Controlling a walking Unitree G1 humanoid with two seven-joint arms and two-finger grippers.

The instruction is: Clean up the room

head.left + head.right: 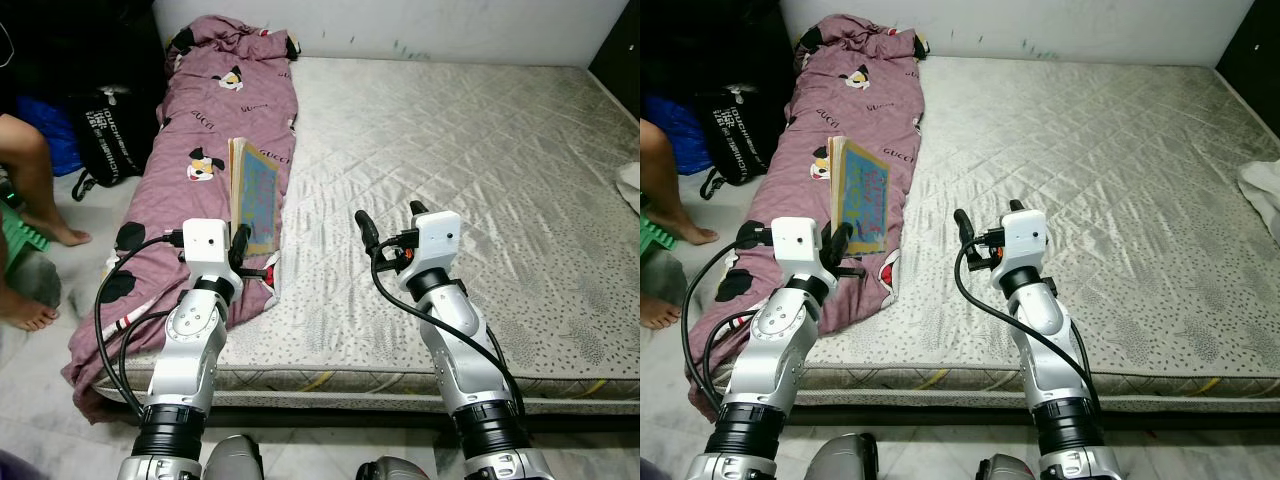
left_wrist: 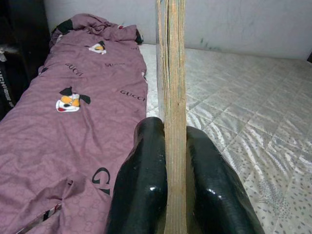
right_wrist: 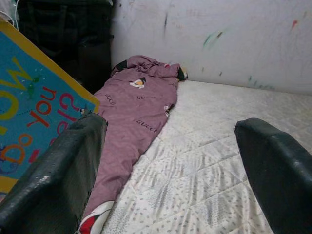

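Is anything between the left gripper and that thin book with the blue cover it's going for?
Nothing visible. The left gripper already has its two black fingers clamped on the thin blue-covered book, holding it upright on edge above the mauve cartoon-print blanket. The right gripper hovers open over the grey quilted mattress beside it.

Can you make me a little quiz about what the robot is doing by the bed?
1. True or false: the left gripper is shut on the book.
2. What lies along the left side of the mattress?
A. a purple blanket
B. a green towel
C. a pile of pillows
3. Fill in: the right gripper is ____ and holds nothing.

Key:
1. True. Both black fingers clamp the book, which stands on edge above the blanket.
2. A. The purple blanket carries cartoon figures.
3. Open. Its fingers stand wide apart over the mattress.
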